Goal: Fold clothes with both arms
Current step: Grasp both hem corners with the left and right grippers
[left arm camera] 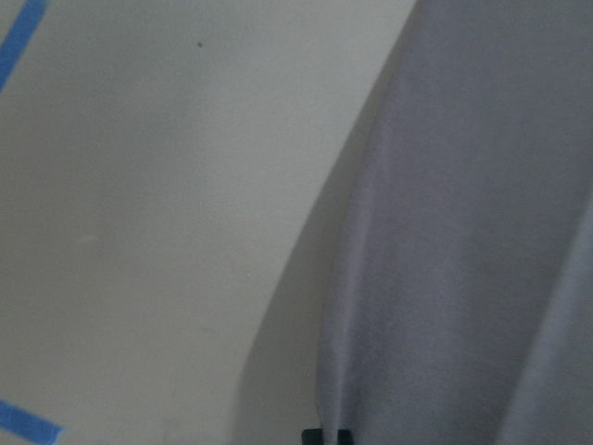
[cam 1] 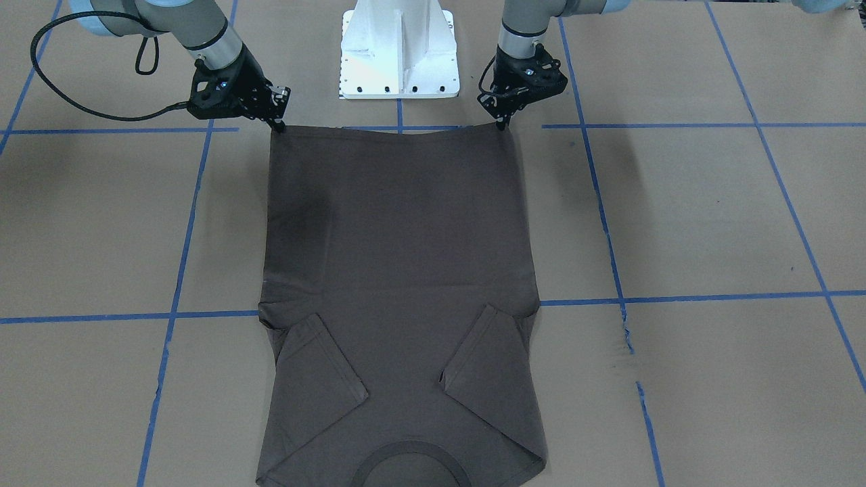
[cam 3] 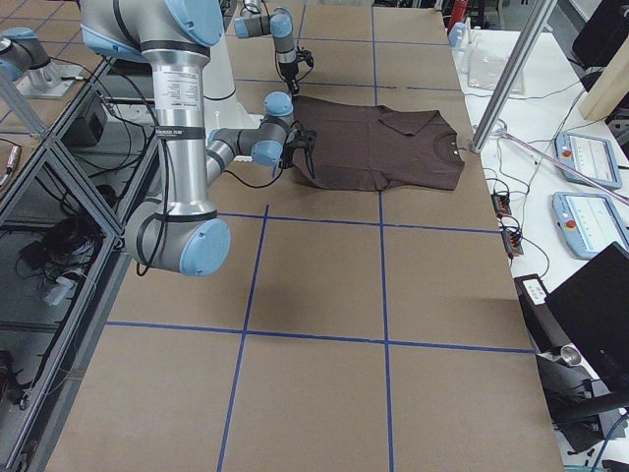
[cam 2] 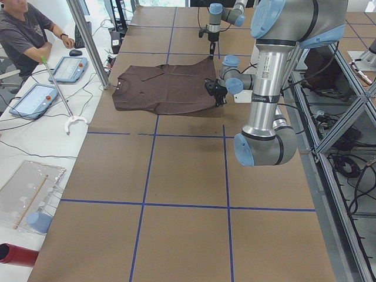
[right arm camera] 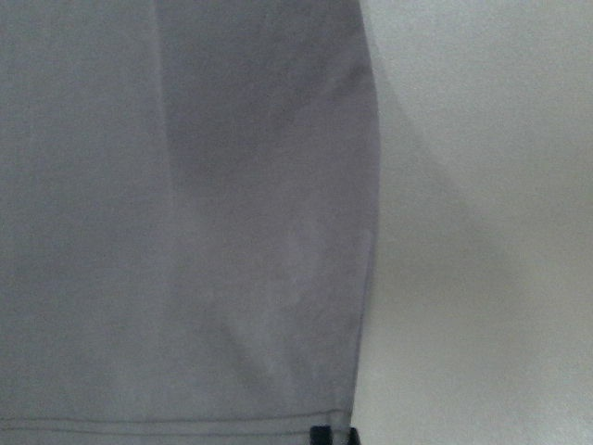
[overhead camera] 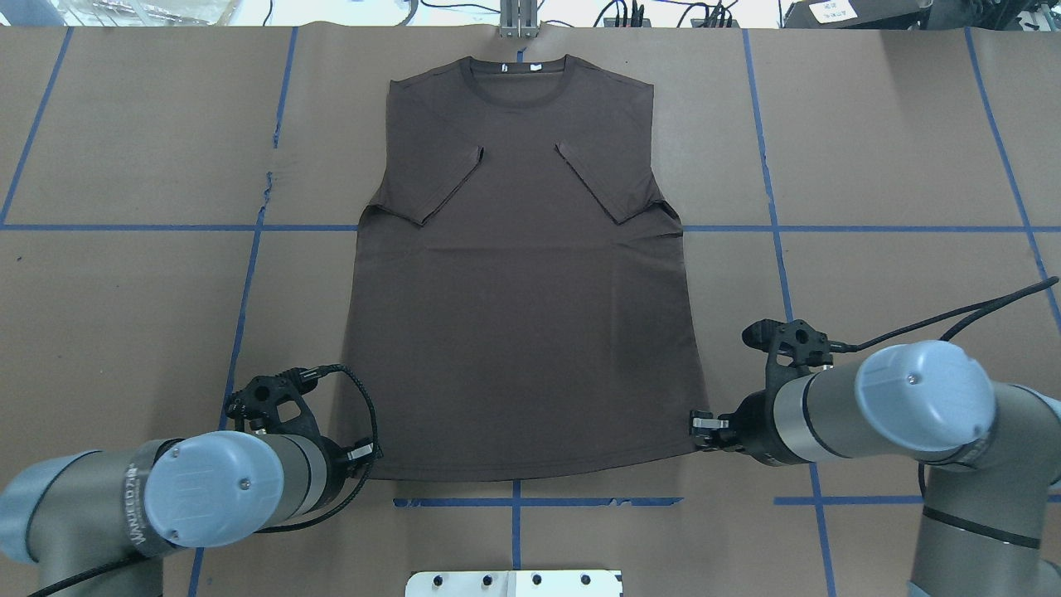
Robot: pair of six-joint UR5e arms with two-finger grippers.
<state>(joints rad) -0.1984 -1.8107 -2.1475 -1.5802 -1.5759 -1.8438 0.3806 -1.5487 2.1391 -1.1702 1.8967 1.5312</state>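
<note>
T-shirt (cam 1: 399, 257) lay partly on the worktop (cam 1: 676, 223), hem end lifted, both sleeves (cam 1: 325, 379) folded inward, collar (cam 1: 409, 454) farthest from the pedestal base (cam 1: 399, 54). I observed the left gripper (cam 1: 502, 124) pinching one hem corner, the right gripper (cam 1: 279, 126) pinching the other.

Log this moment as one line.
T-shirt hem lifted, sleeves folded in | left gripper shut on hem corner | right gripper shut on other corner
</note>
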